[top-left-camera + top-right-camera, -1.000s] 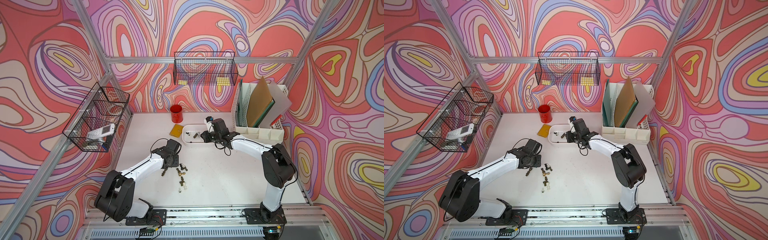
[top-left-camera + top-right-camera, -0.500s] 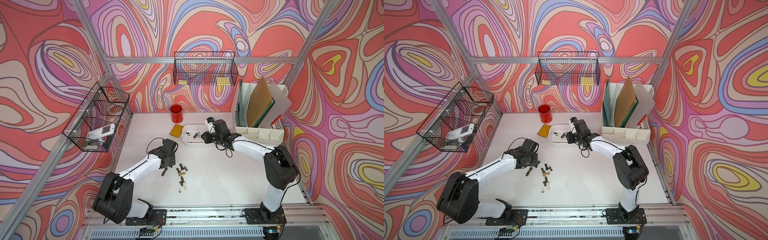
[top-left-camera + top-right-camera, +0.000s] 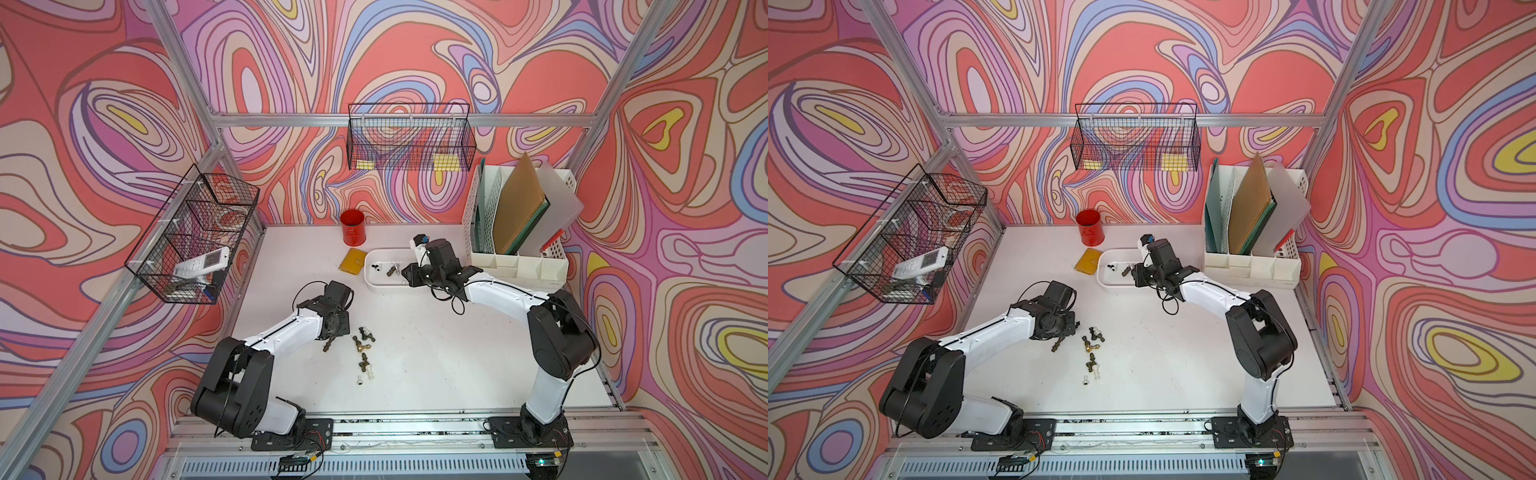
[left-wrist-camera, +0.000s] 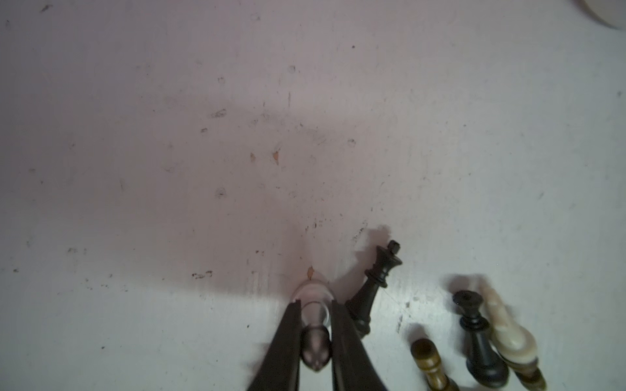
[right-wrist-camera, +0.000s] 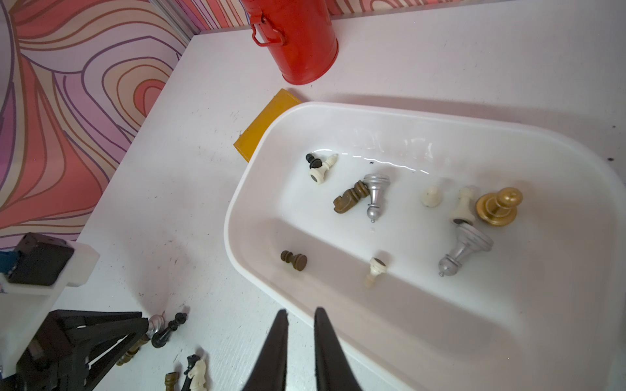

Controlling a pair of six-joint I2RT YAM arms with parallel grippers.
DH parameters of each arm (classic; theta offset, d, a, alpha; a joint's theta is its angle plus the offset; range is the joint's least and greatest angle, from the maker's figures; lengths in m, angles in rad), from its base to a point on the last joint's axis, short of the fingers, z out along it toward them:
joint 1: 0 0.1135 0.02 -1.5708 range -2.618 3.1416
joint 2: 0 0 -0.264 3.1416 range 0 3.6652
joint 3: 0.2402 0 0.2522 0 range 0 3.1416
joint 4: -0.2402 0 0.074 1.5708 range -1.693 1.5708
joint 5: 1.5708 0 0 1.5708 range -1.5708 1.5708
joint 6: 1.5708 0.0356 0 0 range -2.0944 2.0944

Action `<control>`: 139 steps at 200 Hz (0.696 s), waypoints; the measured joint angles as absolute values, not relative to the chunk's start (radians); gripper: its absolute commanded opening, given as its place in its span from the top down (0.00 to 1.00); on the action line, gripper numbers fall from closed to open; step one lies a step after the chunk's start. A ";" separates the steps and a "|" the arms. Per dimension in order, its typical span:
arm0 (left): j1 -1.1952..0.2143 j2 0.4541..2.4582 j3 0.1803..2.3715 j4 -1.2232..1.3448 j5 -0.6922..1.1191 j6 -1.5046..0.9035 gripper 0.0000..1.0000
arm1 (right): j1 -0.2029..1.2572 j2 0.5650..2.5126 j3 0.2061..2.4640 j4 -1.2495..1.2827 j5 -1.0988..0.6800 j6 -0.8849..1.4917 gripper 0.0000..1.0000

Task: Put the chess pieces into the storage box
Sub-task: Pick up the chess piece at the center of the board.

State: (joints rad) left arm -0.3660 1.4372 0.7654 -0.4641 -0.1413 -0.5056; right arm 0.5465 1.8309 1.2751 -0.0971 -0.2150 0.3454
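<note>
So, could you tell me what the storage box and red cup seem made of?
The storage box looks like glossy white plastic: smooth moulded walls with a glare streak. The red cup is probably painted metal, given its crisp base rim and thin bent handle.

Both top views are bright and evenly lit from overhead, and only short, soft shadows lie on the white surface. At the six o'clock end of the loose cluster, pale chess pieces nearly wash out against it. My left wrist view is dimmer under a broad pinkish shadow. There the silver piece in my left pincer is out of focus. In my right wrist view a thin glare streak crosses the storage box, a grey shadow lies over its floor, and my right pincer looks soft.
</note>
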 measured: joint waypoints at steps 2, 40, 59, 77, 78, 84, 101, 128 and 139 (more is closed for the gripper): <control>-0.366 1.437 0.765 -0.464 -0.141 -0.505 0.87 | 0.546 1.831 1.275 -0.097 -0.215 0.346 0.82; -0.365 1.429 0.765 -0.465 -0.146 -0.505 0.91 | 0.547 1.831 1.275 -0.097 -0.220 0.351 0.82; -0.365 1.402 0.765 -0.466 -0.156 -0.505 0.92 | 0.550 1.831 1.276 -0.097 -0.223 0.354 0.82; -0.365 1.360 0.769 -0.466 -0.160 -0.505 0.93 | 0.551 1.831 1.276 -0.096 -0.225 0.355 0.82; -0.365 1.357 0.770 -0.466 -0.160 -0.505 0.93 | 0.551 1.831 1.276 -0.096 -0.225 0.355 0.82; -0.365 1.345 0.773 -0.466 -0.160 -0.505 0.93 | 0.551 1.831 1.276 -0.096 -0.225 0.357 0.82; -0.365 1.324 0.796 -0.472 -0.158 -0.505 0.94 | 0.551 1.831 1.276 -0.096 -0.226 0.359 0.82; -0.365 1.314 0.822 -0.472 -0.131 -0.506 0.94 | 0.551 1.831 1.276 -0.090 -0.226 0.361 0.82; -0.364 1.314 0.825 -0.472 -0.115 -0.511 0.95 | 0.551 1.831 1.276 -0.087 -0.226 0.361 0.82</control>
State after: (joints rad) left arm -0.3645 1.3144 0.8246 -0.4721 -0.1146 -0.5114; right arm 0.5514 1.8309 1.2762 -0.0872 -0.2260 0.3611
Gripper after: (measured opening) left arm 0.166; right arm 0.179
